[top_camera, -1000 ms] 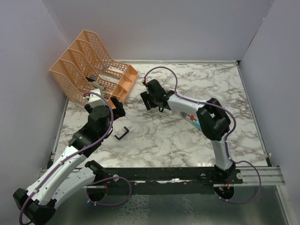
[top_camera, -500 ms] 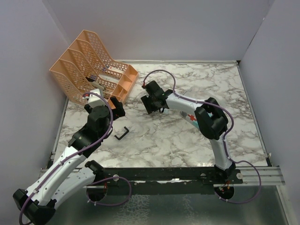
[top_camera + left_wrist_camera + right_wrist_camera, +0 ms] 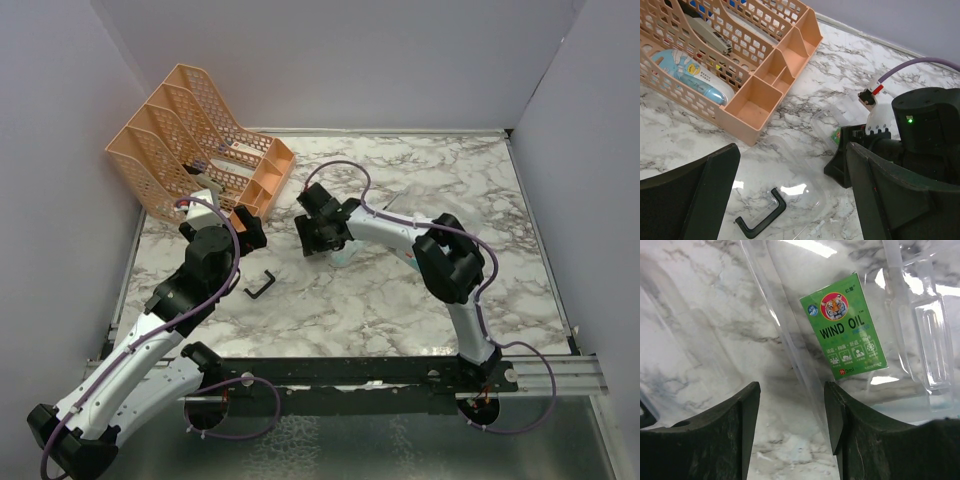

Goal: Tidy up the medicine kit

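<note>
Right gripper (image 3: 792, 390) mid-frame in the top view, half spread astride a clear wall of the open medicine kit (image 3: 829, 122), green Wind Oil box (image 3: 850, 330) inside, left gripper (image 3: 792, 150) spread wide, black handle (image 3: 761, 220) low on the marble bench (image 3: 400, 310), peach rack (image 3: 190, 140) upper left.

Robot lab cell: plain walls (image 3: 350, 60), marble-print tabletop (image 3: 380, 300).

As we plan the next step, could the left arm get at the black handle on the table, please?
Probably yes. The left gripper hangs open well above the black handle, with nothing between them; the right arm is off to one side.
</note>
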`<state>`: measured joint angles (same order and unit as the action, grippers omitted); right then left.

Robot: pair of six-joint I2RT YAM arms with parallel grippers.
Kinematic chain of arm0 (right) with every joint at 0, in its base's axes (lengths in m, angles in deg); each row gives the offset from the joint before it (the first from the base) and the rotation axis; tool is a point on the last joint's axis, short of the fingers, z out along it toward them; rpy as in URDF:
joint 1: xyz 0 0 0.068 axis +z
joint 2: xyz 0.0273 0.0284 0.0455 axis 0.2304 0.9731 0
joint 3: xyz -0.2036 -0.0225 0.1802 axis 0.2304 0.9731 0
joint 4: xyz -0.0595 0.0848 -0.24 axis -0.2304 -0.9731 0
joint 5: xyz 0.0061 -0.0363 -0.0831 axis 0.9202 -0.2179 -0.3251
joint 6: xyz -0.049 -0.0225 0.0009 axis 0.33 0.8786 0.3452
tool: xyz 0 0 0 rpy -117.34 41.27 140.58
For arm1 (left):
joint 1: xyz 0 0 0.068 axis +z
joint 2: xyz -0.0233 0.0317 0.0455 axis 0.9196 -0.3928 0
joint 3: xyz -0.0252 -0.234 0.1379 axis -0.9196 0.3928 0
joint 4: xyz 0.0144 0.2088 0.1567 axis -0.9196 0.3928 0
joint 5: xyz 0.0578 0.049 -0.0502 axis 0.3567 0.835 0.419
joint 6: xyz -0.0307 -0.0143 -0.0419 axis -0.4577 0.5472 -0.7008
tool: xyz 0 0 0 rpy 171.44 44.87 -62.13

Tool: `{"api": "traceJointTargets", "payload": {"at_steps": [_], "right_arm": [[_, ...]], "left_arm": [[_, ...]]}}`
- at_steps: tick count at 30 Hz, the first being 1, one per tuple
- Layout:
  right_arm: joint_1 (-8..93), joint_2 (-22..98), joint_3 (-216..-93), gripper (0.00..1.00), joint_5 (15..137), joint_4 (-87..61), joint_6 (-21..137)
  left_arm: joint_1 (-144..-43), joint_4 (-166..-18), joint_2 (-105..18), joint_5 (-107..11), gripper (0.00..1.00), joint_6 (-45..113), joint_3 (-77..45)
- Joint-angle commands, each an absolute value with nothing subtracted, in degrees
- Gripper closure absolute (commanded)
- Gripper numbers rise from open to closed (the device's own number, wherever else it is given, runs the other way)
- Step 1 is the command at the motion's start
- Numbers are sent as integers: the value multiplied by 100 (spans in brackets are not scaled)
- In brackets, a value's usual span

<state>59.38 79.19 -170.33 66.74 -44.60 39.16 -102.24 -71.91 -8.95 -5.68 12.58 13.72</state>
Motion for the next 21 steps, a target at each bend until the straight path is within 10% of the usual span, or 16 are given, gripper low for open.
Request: {"api": "traceJointTargets", "payload": {"at_steps": [1, 21], "right_arm": [[6232, 7581, -16847, 46, 6797, -4697, 3051], [5955, 6807, -16781, 50, 5345, -3935, 4938]], "left_arm": [[-10246, -7349, -856, -574, 9, 1197, 1367], [-10248, -7275, -880, -440, 9, 1268, 1326]]}}
